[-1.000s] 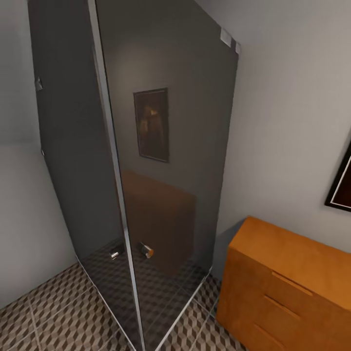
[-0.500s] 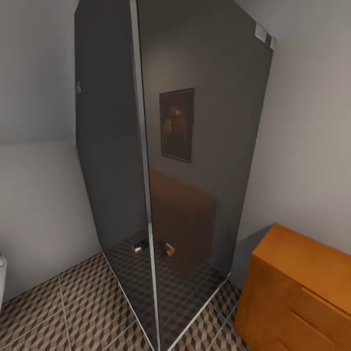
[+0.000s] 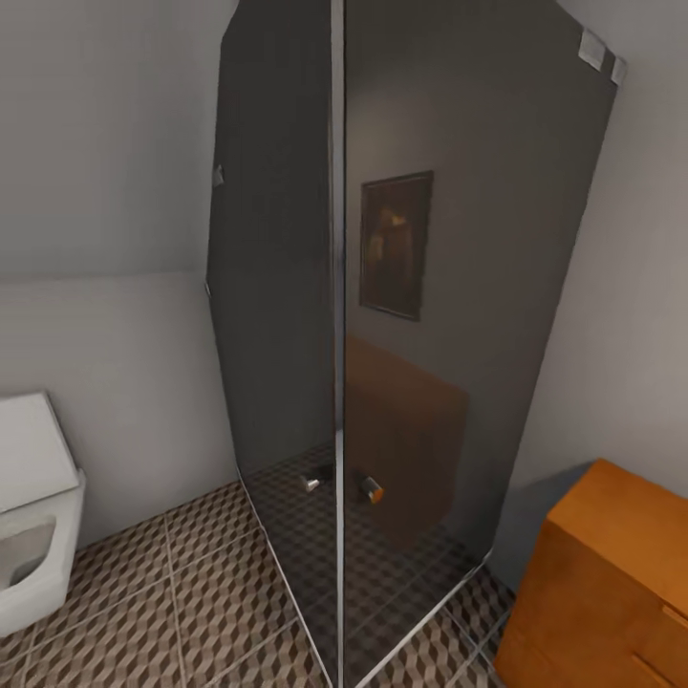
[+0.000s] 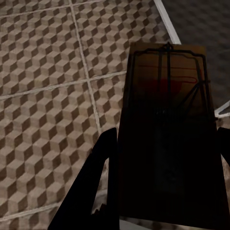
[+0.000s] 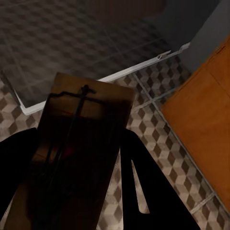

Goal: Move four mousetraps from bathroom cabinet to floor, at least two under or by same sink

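A flat tan-wood mousetrap [image 4: 167,139] with dark wire spring and a red spot is sitting clenched between the dark fingers of the left gripper [image 4: 163,182], filling the right half of the left wrist frame above the cube-patterned brown, beige and white bathroom floor [image 4: 43,96]. A second mousetrap [image 5: 72,158] is riding the same way in the right gripper [image 5: 76,191], lower left of the right wrist frame.

Judging from this, two traps are being carried and none is lying on the tiles yet; the other two are not accounted for.

Farther off in the head view, the orange-brown wooden cabinet [image 3: 612,592] is being cut off at lower right, a white toilet [image 3: 29,516] at the left edge, and the dark-tinted glass shower enclosure [image 3: 401,287] is standing between them. Small metal fittings behind the glass are proving hard to identify.
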Tool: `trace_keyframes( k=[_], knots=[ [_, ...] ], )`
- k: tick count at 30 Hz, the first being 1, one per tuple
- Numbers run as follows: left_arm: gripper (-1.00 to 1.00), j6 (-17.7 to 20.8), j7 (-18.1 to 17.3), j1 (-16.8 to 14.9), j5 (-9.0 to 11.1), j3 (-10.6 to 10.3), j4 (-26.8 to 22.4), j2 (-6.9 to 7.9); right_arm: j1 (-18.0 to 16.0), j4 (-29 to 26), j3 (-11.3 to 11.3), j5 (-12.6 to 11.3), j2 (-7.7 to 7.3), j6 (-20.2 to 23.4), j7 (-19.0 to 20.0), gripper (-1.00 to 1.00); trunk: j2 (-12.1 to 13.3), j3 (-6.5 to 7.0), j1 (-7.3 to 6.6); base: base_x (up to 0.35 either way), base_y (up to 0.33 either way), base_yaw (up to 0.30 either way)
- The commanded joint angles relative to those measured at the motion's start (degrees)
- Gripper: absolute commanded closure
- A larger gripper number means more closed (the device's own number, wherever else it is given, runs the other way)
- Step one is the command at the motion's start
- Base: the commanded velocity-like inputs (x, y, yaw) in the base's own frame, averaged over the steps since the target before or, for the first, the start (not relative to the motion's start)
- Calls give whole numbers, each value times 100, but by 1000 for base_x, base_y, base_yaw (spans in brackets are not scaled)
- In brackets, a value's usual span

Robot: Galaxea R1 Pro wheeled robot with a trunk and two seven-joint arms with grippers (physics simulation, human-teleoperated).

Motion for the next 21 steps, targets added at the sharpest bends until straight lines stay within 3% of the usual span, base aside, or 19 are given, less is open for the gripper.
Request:
trace_keyframes(
  k=[1, 21],
  knots=[
    [100, -27, 39, -7, 3, -45, 23, -4, -3, 18, -34, 61, -3, -12, -48, 100, -5, -2, 2, 0, 0, 300],
    [100, -26, 39, -5, 3, -49, 23, -4, -3, 17, -34, 61, -2, -12, -47, 100, -5, -2, 2, 0, 0, 300]
  ],
)
